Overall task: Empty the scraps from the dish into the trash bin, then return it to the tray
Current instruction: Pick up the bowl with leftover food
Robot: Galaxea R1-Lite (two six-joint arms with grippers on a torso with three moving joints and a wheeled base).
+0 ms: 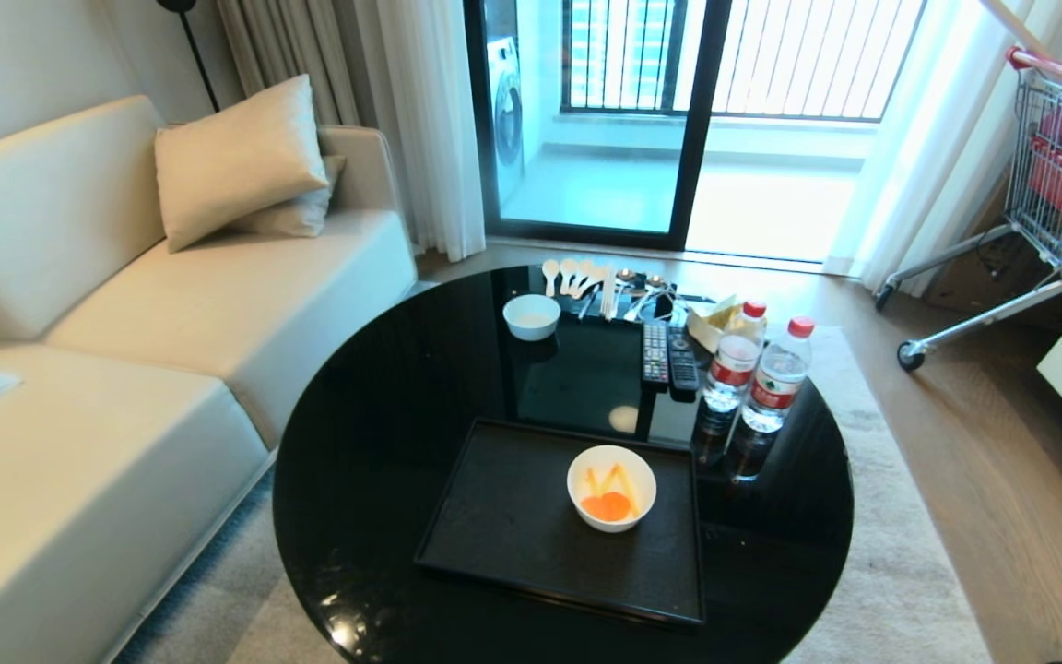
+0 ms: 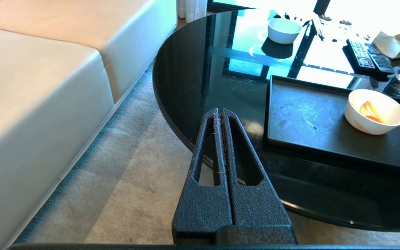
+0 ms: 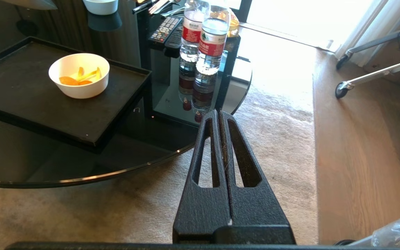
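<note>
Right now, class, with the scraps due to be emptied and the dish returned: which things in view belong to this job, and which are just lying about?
Belong to the job:
dish
scraps
tray

Just lying about:
smaller white bowl
two water bottles
remote controls
spoons
shopping cart

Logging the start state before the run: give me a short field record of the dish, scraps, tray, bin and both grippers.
dish: white bowl on the tray's right half
scraps: carrot slices and pale strips inside the bowl
tray: black, on the round table
bin: not identifiable
left gripper: shut, empty, off the table edge
right gripper: shut, empty, over the carpet
</note>
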